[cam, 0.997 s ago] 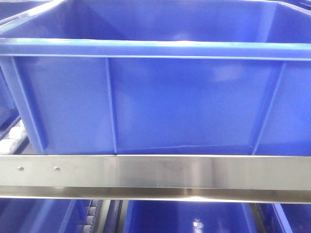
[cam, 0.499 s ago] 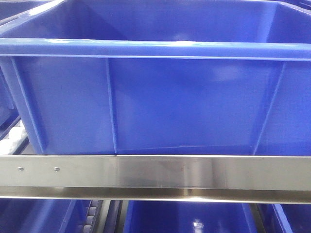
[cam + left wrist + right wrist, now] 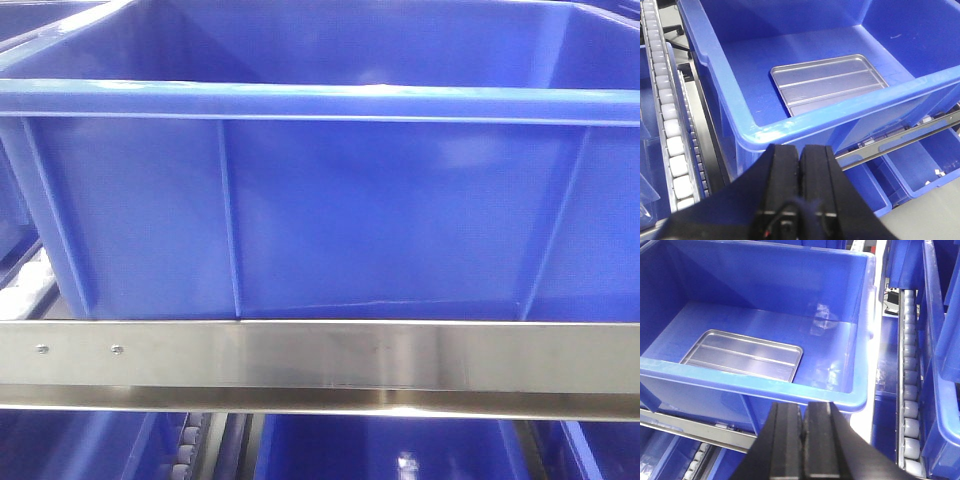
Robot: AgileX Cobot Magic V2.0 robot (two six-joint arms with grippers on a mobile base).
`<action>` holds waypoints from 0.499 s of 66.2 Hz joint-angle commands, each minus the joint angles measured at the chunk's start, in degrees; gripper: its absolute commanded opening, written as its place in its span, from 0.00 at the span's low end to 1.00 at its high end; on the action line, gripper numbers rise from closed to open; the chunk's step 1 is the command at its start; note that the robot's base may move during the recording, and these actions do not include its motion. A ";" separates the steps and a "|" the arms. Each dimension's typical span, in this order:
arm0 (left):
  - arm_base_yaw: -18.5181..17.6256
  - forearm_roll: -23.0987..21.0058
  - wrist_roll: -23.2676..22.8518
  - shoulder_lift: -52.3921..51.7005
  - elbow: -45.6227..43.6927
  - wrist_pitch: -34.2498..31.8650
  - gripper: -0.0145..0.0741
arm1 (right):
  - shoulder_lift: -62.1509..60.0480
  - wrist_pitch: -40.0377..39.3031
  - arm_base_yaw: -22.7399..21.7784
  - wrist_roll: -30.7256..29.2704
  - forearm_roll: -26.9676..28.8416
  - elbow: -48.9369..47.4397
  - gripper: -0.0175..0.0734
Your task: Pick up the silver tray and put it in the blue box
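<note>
A: Status? Anything change at the blue box (image 3: 330, 215)?

B: Front view reads the same as a second ago and half a second ago. Same ribbed side wall, same steel rail (image 3: 320, 355) right below the box. Only a small shift in the glare on the wall. No arm enters that view.

A: And the silver tray?

B: Silver tray (image 3: 829, 83) lies flat on the floor of the blue box (image 3: 790, 131), nearer its front wall, open side up, two ridges showing. The right wrist view agrees: tray (image 3: 742, 356) on the box floor, about midway between the left and right ends of the box (image 3: 765, 382), a strip of floor bare at each end.

A: Claws?

B: Left gripper (image 3: 800, 155) has its jaws pressed together with nothing between them. It sits outside the box, in front of the near rim. Right gripper (image 3: 801, 412) is the same: jaws together, empty, outside the front rim.

A: So the place is done?

B: I'd call it done. Tray in, both claws off it and clear of the box. Roller track (image 3: 665, 105) left of the box has nothing on it here.
</note>
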 commanded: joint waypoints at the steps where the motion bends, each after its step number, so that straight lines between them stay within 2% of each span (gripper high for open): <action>1: -0.08 0.12 0.08 -0.49 -1.53 -5.21 0.06 | 0.67 -5.08 0.01 -0.69 -0.83 -1.56 0.25; 5: 1.49 0.08 0.74 -2.00 -1.40 -5.09 0.06 | 0.67 -5.01 0.01 -0.69 -0.83 -1.56 0.25; 11: 5.64 -2.44 5.44 -5.28 0.38 -5.61 0.06 | 0.67 -5.01 0.01 -0.69 -0.83 -1.56 0.25; 23: 17.18 -11.21 13.86 -15.36 9.79 -11.05 0.06 | 0.67 -4.97 0.01 -0.69 -0.83 -1.56 0.25; 28: 22.14 -13.52 16.83 -19.84 14.66 -14.49 0.06 | 0.67 -4.97 0.01 -0.69 -0.83 -1.56 0.25; 33: 25.74 -14.22 17.42 -23.70 19.07 -17.71 0.06 | 0.67 -4.97 0.01 -0.69 -0.83 -1.56 0.25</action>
